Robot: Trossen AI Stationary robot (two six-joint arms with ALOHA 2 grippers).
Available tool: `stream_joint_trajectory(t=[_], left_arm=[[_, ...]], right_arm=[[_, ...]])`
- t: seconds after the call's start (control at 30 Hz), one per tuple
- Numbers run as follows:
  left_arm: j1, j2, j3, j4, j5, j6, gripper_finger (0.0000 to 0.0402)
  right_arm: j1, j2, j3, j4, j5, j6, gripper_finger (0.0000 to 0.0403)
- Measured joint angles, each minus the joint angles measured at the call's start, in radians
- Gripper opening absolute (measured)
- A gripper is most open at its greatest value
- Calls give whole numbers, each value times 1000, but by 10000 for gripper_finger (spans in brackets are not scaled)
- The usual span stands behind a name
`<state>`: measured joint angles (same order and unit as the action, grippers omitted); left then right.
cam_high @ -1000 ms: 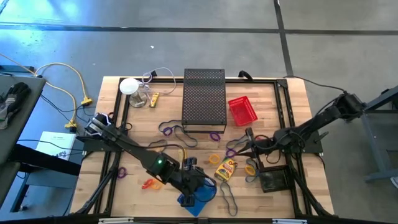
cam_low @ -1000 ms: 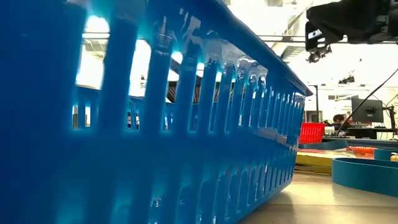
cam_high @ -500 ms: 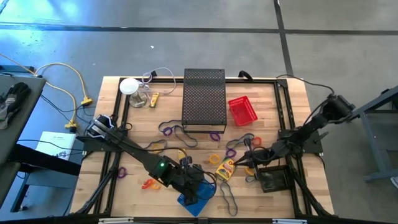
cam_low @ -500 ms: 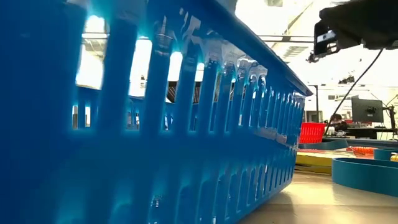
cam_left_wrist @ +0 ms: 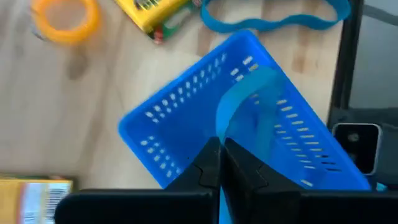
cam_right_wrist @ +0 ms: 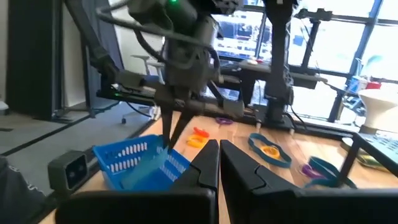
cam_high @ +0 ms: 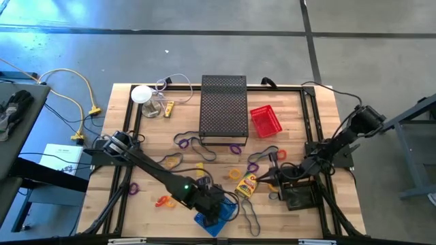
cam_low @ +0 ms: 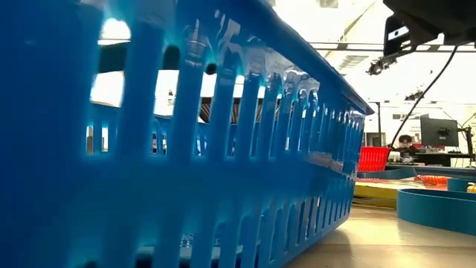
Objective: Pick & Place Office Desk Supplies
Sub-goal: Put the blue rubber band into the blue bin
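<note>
A: Start at the left. Where is the left gripper (cam_high: 215, 206)?

B: Over the blue basket (cam_high: 204, 223) at the near edge of the table. In the left wrist view its fingers are pressed together, and a pale blue rubber band (cam_left_wrist: 249, 99) runs from their tips down onto the basket floor. I judge it is pinched on that band, which is in place to be let go.

A: And the loose supplies?

B: They lie scattered across the middle of the table. The yellow packet (cam_high: 247, 185) lies just right of the basket. An orange band (cam_high: 234, 173) sits just beyond it, and more loops lie toward the black mesh box (cam_high: 223, 109).

A: The right gripper (cam_high: 261, 178)?

B: It is just beside the packet, on its right. Its fingers are closed together with nothing between them.

A: So which arm takes the packet?

B: The right one, I would say. It is the nearer arm and its fingers are free. The packet lies toward the left arm's side of those fingertips. Its long axis runs on a diagonal, from the near end by the basket up toward the gripper. The fingers would have to part and close across the narrow width.

A: What differs from a second ago?

B: The right arm has swung in from farther back at the same height. Its elbow is now folded closer to the table's right edge. The left gripper has come down lower over the basket. The supplies themselves have not shifted.
</note>
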<state>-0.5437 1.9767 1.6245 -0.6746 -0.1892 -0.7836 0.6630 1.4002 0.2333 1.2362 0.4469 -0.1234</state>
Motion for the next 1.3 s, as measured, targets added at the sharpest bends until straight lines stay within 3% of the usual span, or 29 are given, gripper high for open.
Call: stream_joint_trajectory(t=[0.2, 0.5, 0.93, 1.3], left_arm=[[12, 18, 0, 8, 129, -4, 1], [40, 37, 0, -32, 141, 9, 31], [51, 83, 0, 42, 130, 133, 79], [36, 73, 1, 42, 75, 209, 130]], right_arm=[[13, 0, 40, -42, -1, -11, 2], [13, 0, 54, -65, 0, -12, 2], [10, 0, 54, -84, -11, -12, 2], [10, -1, 54, -106, -35, -12, 2]])
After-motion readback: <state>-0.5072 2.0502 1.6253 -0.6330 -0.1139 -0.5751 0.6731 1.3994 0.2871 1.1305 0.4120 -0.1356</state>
